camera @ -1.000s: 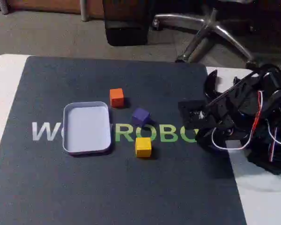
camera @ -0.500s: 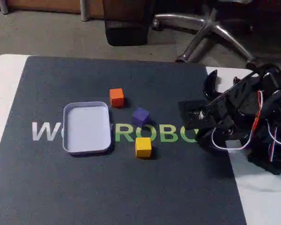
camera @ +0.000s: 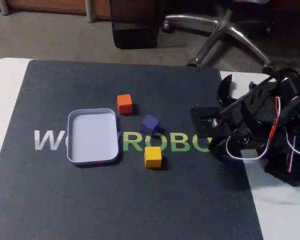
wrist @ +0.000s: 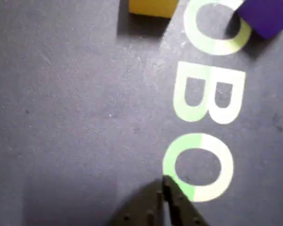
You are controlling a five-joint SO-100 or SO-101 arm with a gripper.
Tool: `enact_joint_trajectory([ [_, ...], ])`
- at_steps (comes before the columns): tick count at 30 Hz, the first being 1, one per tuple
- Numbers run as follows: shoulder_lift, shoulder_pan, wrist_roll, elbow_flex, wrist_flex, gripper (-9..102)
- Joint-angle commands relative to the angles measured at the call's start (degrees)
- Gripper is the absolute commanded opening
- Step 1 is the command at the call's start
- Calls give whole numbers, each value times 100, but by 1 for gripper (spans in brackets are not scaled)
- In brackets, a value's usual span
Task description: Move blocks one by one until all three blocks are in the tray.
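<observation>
Nothing has shifted since a second ago — the arm (camera: 255,125) sits folded at the mat's (camera: 115,200) right edge. Its pincer (wrist: 161,190) is clenched, tips together, low over the mat. Orange (camera: 124,104), purple (camera: 150,123) and yellow (camera: 153,156) blocks lie right of the tray (camera: 92,137) — none inside.

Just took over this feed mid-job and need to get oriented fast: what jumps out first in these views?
Three bright cubes sit loose on the dark mat, right of the tray in the fixed view: the orange block by its far corner, the purple block and yellow block nearer the arm. The tray holds no block. The gripper, jaws together, sits low over the green lettering in the wrist view, short of the blocks.
</observation>
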Motion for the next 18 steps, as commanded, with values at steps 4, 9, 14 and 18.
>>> enact_joint_trajectory([
  [4, 9, 70, 35, -18, 79, -8],
  [9, 9, 79, 35, -18, 79, -8],
  [14, 9, 88, -26, -18, 79, -8],
  [18, 9, 105, -44, -18, -79, -8],
])
